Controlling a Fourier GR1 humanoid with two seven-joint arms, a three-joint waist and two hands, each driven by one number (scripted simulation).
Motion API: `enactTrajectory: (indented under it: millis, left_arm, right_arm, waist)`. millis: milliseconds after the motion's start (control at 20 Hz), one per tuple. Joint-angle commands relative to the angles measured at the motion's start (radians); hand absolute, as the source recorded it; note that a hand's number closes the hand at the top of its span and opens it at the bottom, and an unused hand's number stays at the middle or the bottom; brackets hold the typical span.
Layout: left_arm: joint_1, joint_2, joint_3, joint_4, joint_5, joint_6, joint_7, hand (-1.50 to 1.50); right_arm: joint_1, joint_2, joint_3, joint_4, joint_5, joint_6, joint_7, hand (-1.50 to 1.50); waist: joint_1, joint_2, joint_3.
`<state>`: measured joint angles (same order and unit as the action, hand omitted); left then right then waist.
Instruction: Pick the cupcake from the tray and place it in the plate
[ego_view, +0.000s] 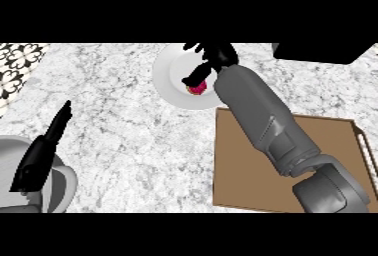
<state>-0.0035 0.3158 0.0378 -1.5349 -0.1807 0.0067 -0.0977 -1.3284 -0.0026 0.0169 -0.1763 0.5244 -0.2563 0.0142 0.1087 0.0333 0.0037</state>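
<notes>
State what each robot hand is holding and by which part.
The right robot hand is over the plate, its fingers open and apart from the cupcake, only the thumb over it; the exact contact is hidden. The left robot hand holds nothing, fingers straight.

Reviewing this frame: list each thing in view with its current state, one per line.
cupcake: over the plate, under the right hand's thumb.
plate: on the counter, beyond the tray's far left corner.
tray: on the counter, no cupcake showing on it.
right hand: above the plate, fingers open, only the thumb over the cupcake.
left hand: open, resting at the left.
</notes>
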Motion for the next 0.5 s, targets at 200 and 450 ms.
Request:
enactTrajectory:
  millis: [200, 450]
  left_arm:
    - [0.013, -0.026, -0.004, 0.053, -0.012, 0.014, -0.029, 0.00]
    - [0.026, -0.021, 0.005, 0.026, -0.007, 0.013, -0.024, 0.00]
  right_arm:
    - [0.025, 0.003, -0.089, -0.021, -0.107, -0.104, -0.110, -1.50]
    - [0.042, 0.003, -0.190, -0.054, -0.187, -0.248, -0.162, -1.50]
  waist:
    - [-0.001, 0.005, -0.004]
    - [-0.018, 0.001, -0.003]
